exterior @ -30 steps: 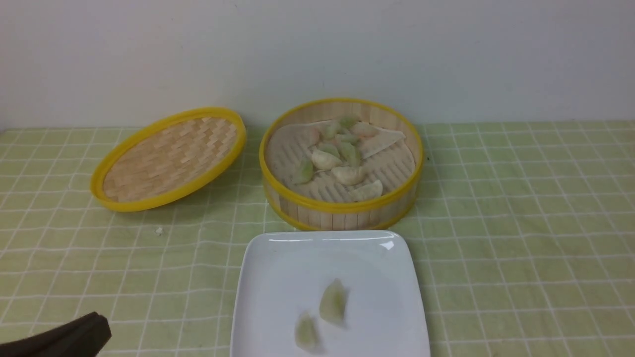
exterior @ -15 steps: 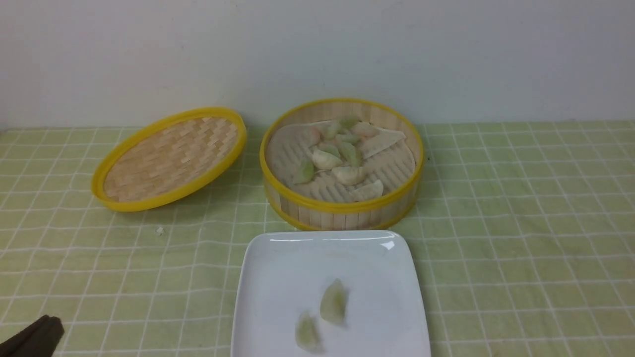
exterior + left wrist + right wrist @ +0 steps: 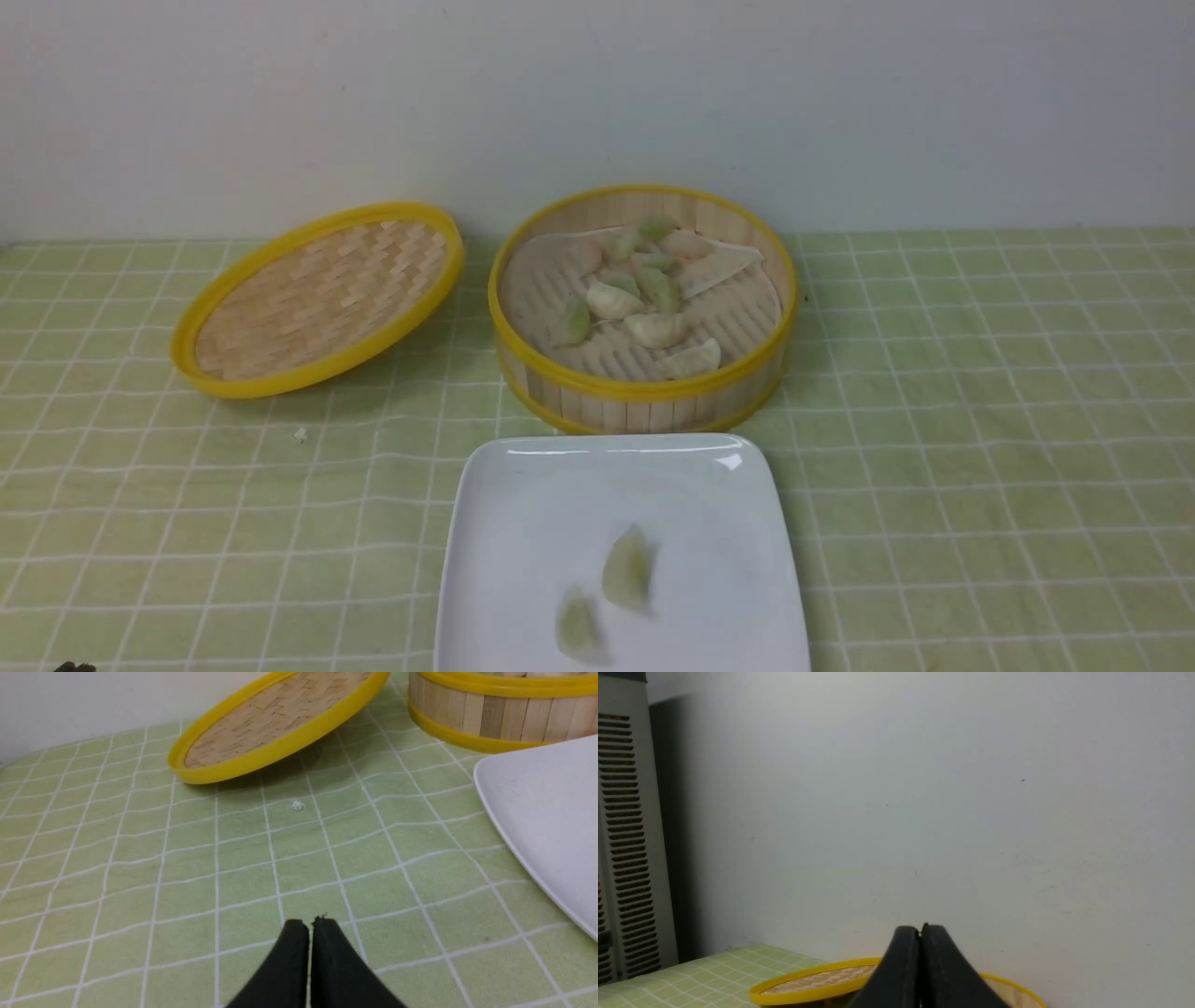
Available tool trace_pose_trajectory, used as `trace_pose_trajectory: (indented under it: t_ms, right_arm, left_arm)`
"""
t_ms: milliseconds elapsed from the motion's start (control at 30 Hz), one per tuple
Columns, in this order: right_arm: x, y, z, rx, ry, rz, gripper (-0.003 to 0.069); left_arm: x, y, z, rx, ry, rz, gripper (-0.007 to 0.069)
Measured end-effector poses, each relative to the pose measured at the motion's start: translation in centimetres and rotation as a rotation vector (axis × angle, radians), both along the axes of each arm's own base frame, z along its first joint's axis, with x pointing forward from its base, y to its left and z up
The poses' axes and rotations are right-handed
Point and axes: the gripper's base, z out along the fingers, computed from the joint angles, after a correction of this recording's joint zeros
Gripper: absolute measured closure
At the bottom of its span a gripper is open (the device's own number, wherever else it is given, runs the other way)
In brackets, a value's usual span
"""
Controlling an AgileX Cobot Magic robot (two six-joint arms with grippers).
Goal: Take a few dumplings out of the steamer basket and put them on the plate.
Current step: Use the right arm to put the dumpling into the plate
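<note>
The steamer basket (image 3: 644, 397) stands at the table's middle back with several dumplings (image 3: 653, 327) on its white liner. The white square plate (image 3: 523, 523) lies in front of it and holds two pale green dumplings (image 3: 627, 569). My left gripper (image 3: 310, 921) is shut and empty, low over the cloth at the near left, with the plate's edge (image 3: 537, 812) and the basket's wall (image 3: 490, 718) off to its side. Only its tip (image 3: 73, 666) shows in the front view. My right gripper (image 3: 920, 929) is shut and empty, raised and facing the wall, out of the front view.
The shallow woven lid (image 3: 317, 299) with a yellow rim leans tilted left of the basket. It also shows in the left wrist view (image 3: 275, 723) and the right wrist view (image 3: 817, 982). A small white crumb (image 3: 300, 434) lies on the green checked cloth.
My left gripper has drawn back toward the near left corner and almost left the front view. The dumplings, basket and plate have not moved.
</note>
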Motion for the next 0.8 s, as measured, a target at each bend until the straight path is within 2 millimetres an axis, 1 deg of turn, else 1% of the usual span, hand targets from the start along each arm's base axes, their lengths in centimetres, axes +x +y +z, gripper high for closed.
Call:
trace_pose_trajectory:
  t_ms: [667,800]
  right_arm:
    - [0.00,0.00,0.00,0.000,0.000,0.000,0.0669]
    - [-0.04,0.07,-0.02,0.035,0.025,0.021,0.0669]
  left_arm:
    - [0.00,0.00,-0.01,0.006,0.000,-0.002,0.0631]
    - [0.00,0.00,-0.01,0.006,0.000,-0.002,0.0631]
